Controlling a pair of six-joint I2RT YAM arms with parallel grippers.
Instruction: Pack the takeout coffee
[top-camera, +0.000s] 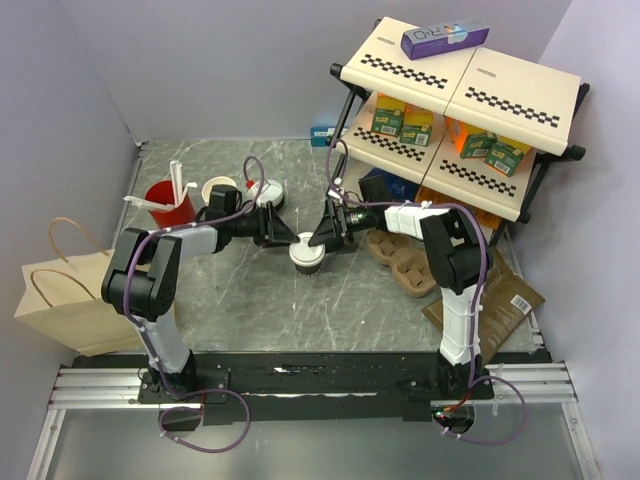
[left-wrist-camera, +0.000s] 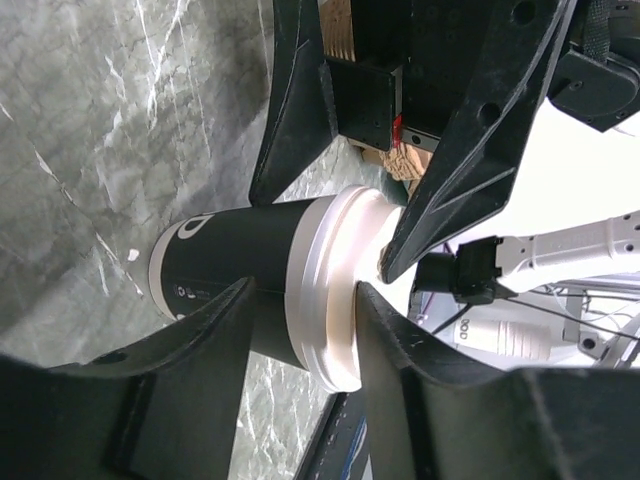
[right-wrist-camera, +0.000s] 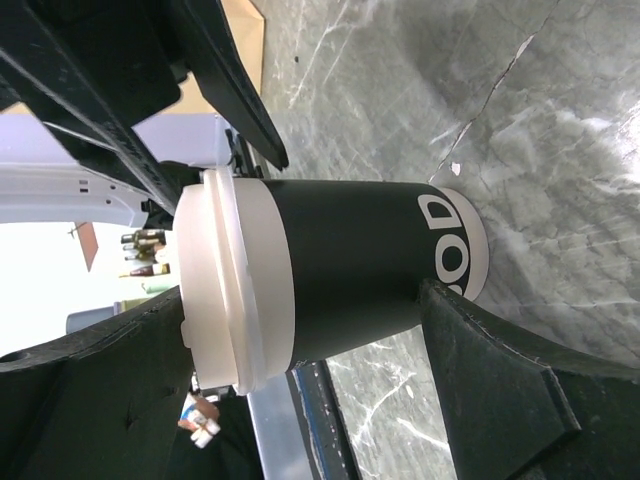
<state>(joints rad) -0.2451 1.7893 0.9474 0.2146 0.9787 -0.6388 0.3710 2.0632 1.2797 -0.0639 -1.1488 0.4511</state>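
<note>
Two grippers face each other over the middle of the table (top-camera: 250, 300) in the top view. The left gripper (top-camera: 283, 236) and the right gripper (top-camera: 327, 238) stand on either side of the takeout coffee (top-camera: 307, 252). The cup is upright on the table with its white lid (top-camera: 306, 243) on. A paper bag (top-camera: 60, 295) stands well apart, on the table's left end.

From the left wrist, that gripper's jaws are parted, their tips at the cup's near side with the lid's skirt showing between them. Nothing is clamped, and contact cannot be told. The right gripper's fingers reach the far side.

From the right wrist, the jaws are spread wide and the cup is not held.

The grasp looks to be the step in hand. Next, one gripper should probably take the dark body below the lid while the other clears. The cup would then be lifted level toward the bag, the likely destination.
</note>
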